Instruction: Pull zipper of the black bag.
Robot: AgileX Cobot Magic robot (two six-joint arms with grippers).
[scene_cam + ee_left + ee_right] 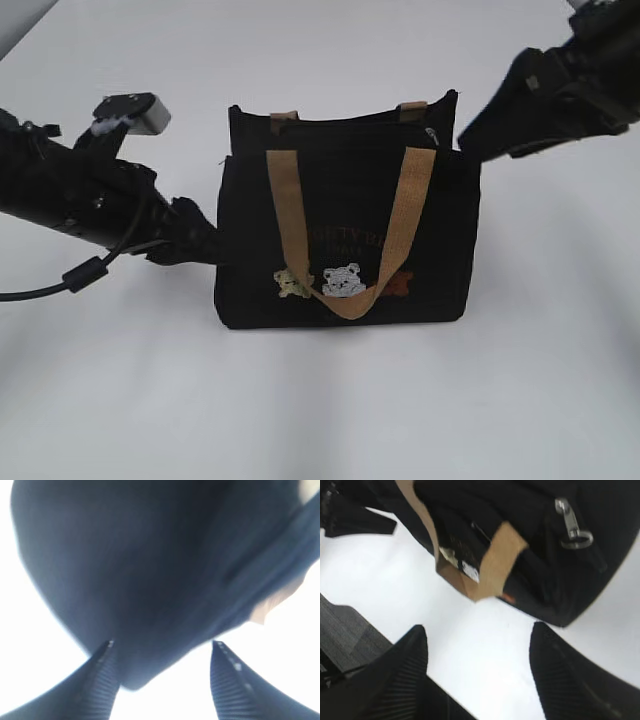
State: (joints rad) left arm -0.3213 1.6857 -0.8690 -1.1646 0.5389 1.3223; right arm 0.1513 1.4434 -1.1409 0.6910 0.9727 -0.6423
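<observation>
The black bag (345, 240) stands upright mid-table, with tan handles and small bears on its front. Its silver zipper (431, 135) lies at the top right end; in the right wrist view the zipper (572, 525) rests on the black bag (545, 565), well clear of the fingers. My right gripper (479, 630) is open over bare table, up and to the right of the bag's top corner (472, 138). My left gripper (162, 645) is open at the bag's left edge (207, 247). A corner of the black bag (145, 675) sits between the left fingers, against one finger and apart from the other.
A white table (320, 400) surrounds the bag. The front tan handle (350, 290) hangs down over the bag's face. A dark grey floor (345, 630) shows past the table edge in the right wrist view.
</observation>
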